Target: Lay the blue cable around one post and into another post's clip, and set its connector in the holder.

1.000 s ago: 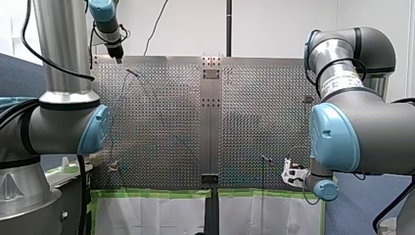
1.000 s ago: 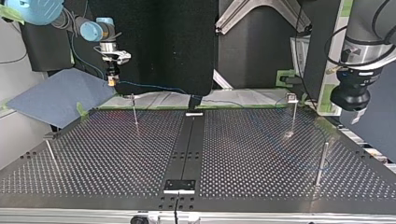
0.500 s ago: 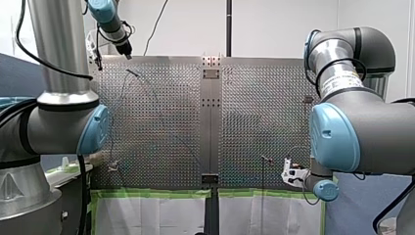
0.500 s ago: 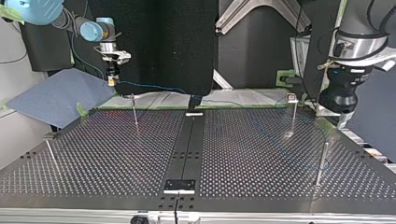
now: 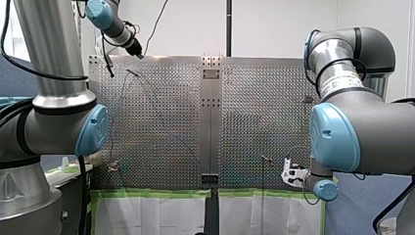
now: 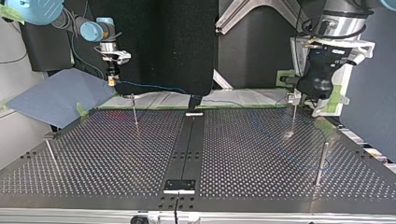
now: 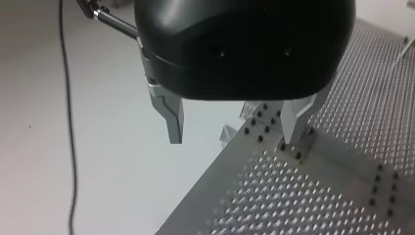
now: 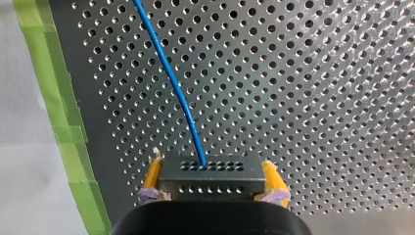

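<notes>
While hovering over the perforated table (image 8: 318, 98) near the green tape (image 8: 54, 98), clamps the connector (image 8: 212, 180) between my right gripper's (image 8: 211, 172) yellow pads (image 8: 270, 178), with the blue cable (image 8: 169, 78) running from it out over the table. Holds my left gripper's (image 7: 235, 125) metal fingers (image 7: 171, 115) apart over the table's edge.

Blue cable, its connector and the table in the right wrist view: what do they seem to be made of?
The blue cable: smooth plastic-looking jacket, slight sheen, bends gently. The connector: dark matte block with rows of small holes, likely plastic or anodised metal. The table: perforated metal, brushed grey with soft reflections.
</notes>
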`<act>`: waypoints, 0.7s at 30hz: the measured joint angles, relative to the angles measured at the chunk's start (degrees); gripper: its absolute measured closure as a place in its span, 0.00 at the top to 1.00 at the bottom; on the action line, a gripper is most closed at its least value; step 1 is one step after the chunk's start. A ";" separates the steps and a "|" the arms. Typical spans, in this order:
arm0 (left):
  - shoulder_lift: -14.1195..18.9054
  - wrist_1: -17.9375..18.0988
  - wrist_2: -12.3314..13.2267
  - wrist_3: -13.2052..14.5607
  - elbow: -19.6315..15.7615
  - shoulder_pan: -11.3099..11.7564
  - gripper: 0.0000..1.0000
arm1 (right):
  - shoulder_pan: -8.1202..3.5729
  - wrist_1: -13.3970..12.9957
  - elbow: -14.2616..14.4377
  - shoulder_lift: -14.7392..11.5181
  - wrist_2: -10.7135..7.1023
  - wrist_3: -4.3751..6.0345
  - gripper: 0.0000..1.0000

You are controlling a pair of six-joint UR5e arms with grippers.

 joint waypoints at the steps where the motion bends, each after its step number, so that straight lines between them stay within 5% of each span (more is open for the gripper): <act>1: 0.01 0.43 0.42 -0.41 -0.41 -0.13 1.00 | 0.02 0.00 0.00 0.01 0.00 -0.01 0.00; 14: -0.31 6.37 6.38 -6.38 -6.37 -2.84 1.00 | 0.22 0.08 -0.11 0.00 0.00 -0.36 0.00; 21: -3.10 10.27 10.29 -8.10 -10.30 -5.08 1.00 | 0.37 0.20 -0.31 -0.02 0.00 -0.61 0.00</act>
